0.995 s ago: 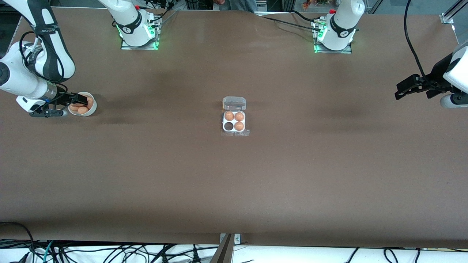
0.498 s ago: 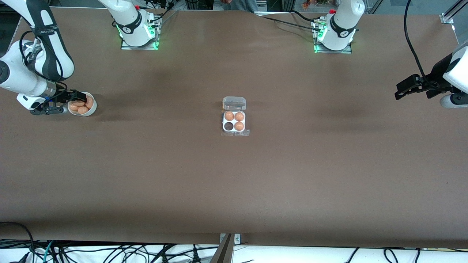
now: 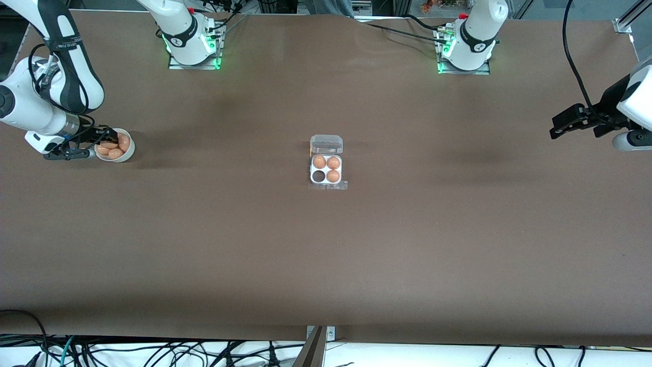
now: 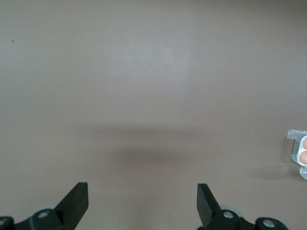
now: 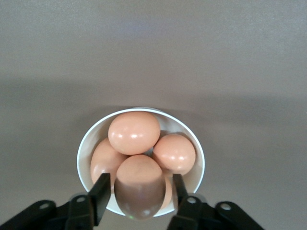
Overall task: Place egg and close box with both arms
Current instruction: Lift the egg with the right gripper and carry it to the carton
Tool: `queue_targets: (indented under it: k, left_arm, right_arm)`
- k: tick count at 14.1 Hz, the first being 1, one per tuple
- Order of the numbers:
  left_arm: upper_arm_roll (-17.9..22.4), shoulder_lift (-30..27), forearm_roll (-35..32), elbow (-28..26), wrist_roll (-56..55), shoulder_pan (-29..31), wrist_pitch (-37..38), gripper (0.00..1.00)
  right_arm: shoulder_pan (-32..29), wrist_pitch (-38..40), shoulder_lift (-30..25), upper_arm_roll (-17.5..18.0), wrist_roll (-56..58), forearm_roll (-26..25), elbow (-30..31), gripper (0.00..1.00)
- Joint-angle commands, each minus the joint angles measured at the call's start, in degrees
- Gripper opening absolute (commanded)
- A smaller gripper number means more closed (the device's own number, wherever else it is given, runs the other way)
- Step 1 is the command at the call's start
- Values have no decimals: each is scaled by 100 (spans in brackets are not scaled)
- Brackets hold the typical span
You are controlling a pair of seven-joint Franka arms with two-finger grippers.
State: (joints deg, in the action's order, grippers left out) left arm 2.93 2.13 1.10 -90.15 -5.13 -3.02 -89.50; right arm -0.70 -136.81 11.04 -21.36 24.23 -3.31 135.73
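- Front view gives me the brown table [image 3: 326, 244], and on it I see both arms: the right arm [image 3: 35, 97] is bent down at its own end of the table, and the left arm [image 3: 634, 102] waits at its end, up in the air
- I see the left gripper [image 4: 142, 203] hanging over bare table, its two black fingers [image 4: 76, 203] spread wide with nothing between them
- I see the right gripper [image 5: 139, 191] down at the white bowl [image 5: 84, 143], which stands at the right arm's end of the table; its fingers [image 5: 101, 194] sit on either side of one brown egg [image 5: 139, 184], closing onto it
- I count four more eggs [image 5: 134, 132] piled in the bowl beside that one
- The box [image 3: 326, 163] sits mid-table, well apart from both grippers, its clear lid [image 3: 326, 144] open and on the side farther from the front camera
- I see three eggs in the box [image 3: 333, 176], and one dark empty cell [image 3: 319, 176] at the corner nearer the camera, toward the right arm's end
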Motion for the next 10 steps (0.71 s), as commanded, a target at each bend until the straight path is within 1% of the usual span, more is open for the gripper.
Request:
queue_targets:
  k: [1,3,4,7,10]
  left_arm:
    - [-12,-11,84,6,144,38,65,100]
    - [-12,-20,84,15,144,29,65,100]
    - [-12,-11,84,15,144,29,99,100]
    - [-12,-20,84,15,144,29,126,100]
    - [-12,-20,84,41,144,29,135,100]
  right_arm:
    - [0,58,-67,-26,56,-30,94,43]
    - [0,67,-67,-26,39,-21,94,34]
    - [0,76,-67,-26,12,-21,85,32]
    - [26,286,-120,9,-23,-21,-11,30]
    - [139,926,-146,36,-102,23,-440,29]
